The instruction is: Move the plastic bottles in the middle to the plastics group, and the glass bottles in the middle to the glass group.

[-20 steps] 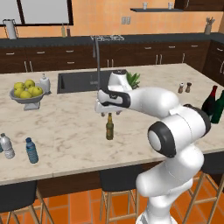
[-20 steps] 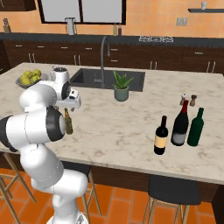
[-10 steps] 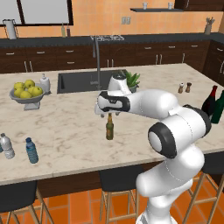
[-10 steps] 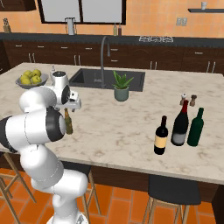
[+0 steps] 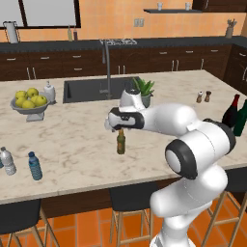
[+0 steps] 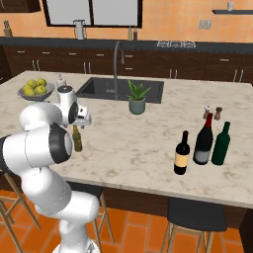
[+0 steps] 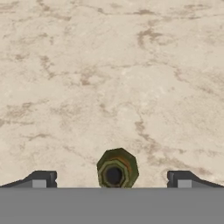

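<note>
Gripper (image 7: 111, 179) spread wide — beer bottle (image 7: 117, 169) upright beneath.

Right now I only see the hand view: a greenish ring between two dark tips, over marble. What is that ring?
Observer: The mouth of a short brown bottle, standing upright mid-counter; you are looking straight down on it.
Operator: Is it being held?
Observer: No. From the side, the gripper hangs at the bottle's top with its jaws wide apart.
Operator: Any other bottles around?
Observer: Three tall ones stand together at the counter's right end: a labelled wine bottle, a red-topped one and a green one.
</note>
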Tool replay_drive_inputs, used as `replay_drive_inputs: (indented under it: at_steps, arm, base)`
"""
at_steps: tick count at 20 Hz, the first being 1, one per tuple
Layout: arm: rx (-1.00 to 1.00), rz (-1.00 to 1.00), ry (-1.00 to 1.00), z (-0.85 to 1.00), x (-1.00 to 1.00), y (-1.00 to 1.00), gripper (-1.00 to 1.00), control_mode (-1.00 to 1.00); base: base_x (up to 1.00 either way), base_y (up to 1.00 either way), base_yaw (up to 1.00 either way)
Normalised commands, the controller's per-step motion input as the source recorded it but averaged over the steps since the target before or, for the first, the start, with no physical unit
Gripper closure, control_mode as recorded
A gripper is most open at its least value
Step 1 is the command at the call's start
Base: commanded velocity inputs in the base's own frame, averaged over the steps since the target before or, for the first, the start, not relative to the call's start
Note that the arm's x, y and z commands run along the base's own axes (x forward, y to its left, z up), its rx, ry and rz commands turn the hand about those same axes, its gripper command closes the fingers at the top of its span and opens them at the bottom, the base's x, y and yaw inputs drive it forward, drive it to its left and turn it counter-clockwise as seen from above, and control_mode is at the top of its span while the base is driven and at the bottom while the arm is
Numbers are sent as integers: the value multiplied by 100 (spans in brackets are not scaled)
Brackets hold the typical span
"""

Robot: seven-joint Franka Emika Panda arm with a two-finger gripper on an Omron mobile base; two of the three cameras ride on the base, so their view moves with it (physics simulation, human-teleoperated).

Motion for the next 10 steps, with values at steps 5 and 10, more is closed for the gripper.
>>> replay_drive_inputs:
  at_steps: [5, 10]
  arm:
    - [0, 0, -2, -7, 5, 0, -100, -100]
    - [0, 0, 0, -6, 13, 0, -100, -100]
  base:
    - [0, 0, 0]
    - [0, 0, 0]
